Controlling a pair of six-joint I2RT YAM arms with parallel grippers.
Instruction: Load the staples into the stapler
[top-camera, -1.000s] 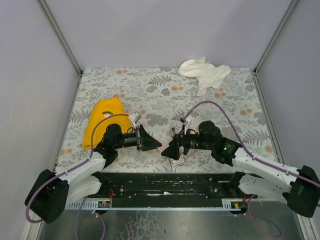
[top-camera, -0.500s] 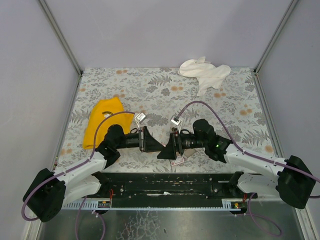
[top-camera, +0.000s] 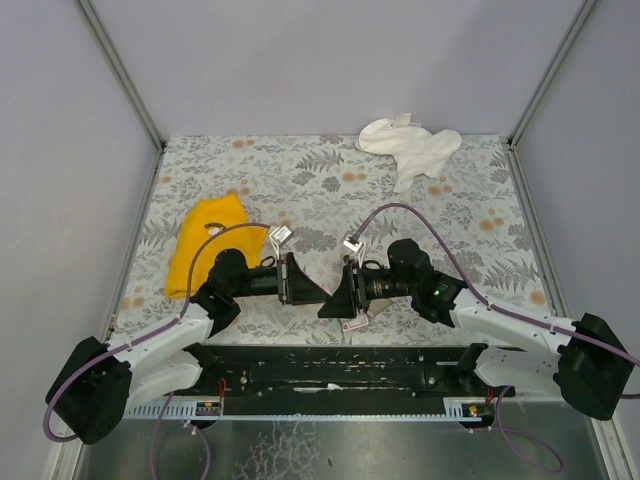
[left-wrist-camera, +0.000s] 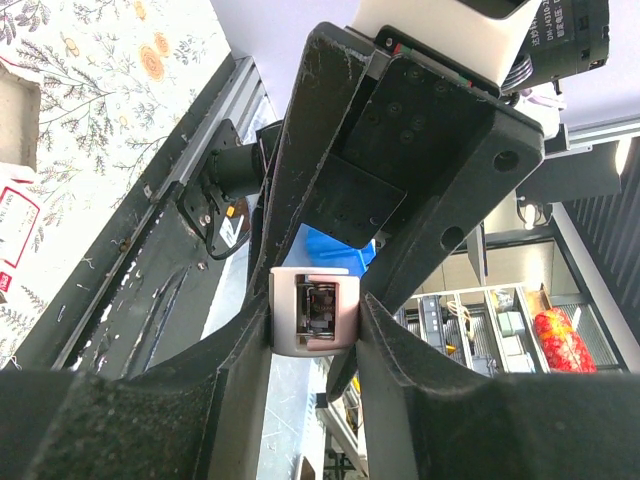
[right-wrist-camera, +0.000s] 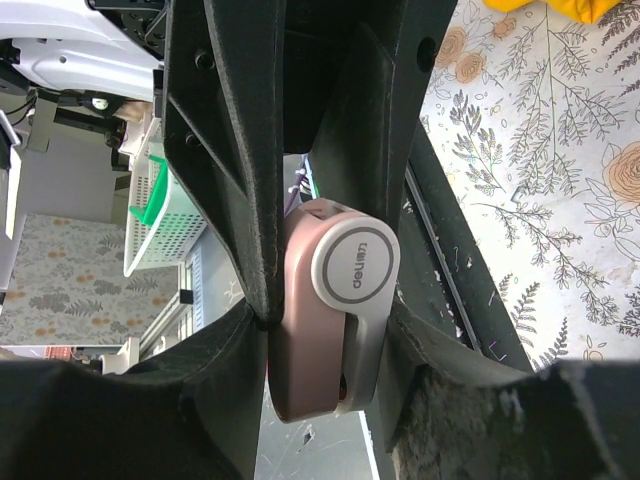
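Gripping one end of the pink stapler (left-wrist-camera: 313, 308), the left gripper (left-wrist-camera: 316, 320) holds it in the air above the near edge of the flowered table (top-camera: 300, 180). The right gripper (right-wrist-camera: 330, 318) meets it nose to nose, its fingers pressed against both sides of the stapler's other end. Beneath them lies the staples box (top-camera: 354, 322); a yellow cloth (top-camera: 205, 240) sits to the left and a white cloth (top-camera: 410, 145) at the far edge.

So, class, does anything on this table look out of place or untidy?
Two things. The white cloth lies crumpled at the far edge of the table, and the yellow cloth sits rumpled on the left side. Nothing looks visibly spilled or broken.
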